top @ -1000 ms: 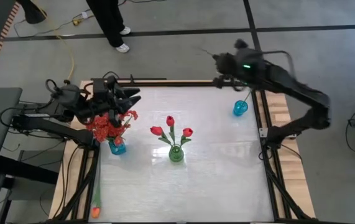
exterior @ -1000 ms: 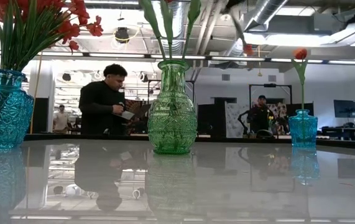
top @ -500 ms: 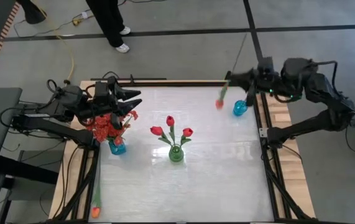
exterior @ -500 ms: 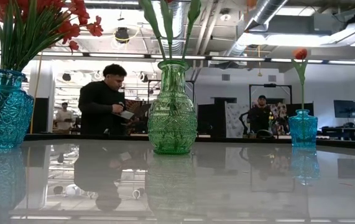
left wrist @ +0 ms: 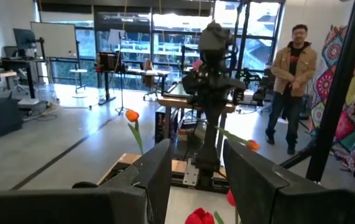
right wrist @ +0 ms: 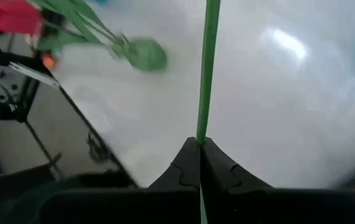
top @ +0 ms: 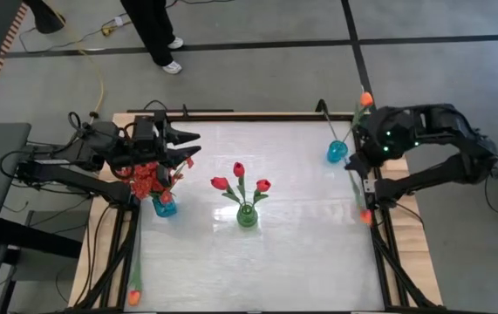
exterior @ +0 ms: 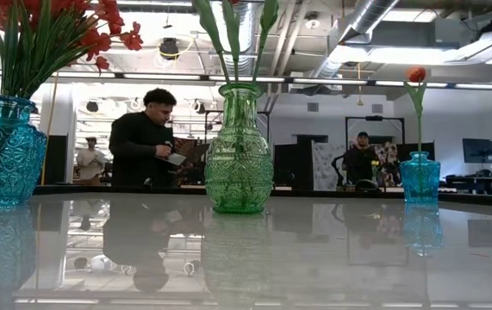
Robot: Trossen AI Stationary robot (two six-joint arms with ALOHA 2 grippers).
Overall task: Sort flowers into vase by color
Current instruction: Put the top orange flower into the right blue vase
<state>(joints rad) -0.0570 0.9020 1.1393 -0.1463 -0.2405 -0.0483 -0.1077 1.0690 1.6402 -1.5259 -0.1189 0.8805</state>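
The white table (top: 301, 253) carries three vases. Left: a blue vase (top: 165, 207) holding a bushy red spray (top: 150, 177). Centre: a green vase (top: 247, 215) with three red tulips (top: 239, 169). Far right: a small blue vase (top: 337, 152) with one orange tulip (exterior: 416, 75).

The right gripper (right wrist: 200, 144), at the table's right edge beside the small blue vase, is clenched on the thin green stem (right wrist: 207, 68) of a flower. The left gripper (top: 183, 145) hovers above the red spray, fingers (left wrist: 158, 171) parted, grasping nothing. A loose orange tulip (top: 133, 297) lies on the table's near left corner. A person (exterior: 145, 142) stands behind the table.
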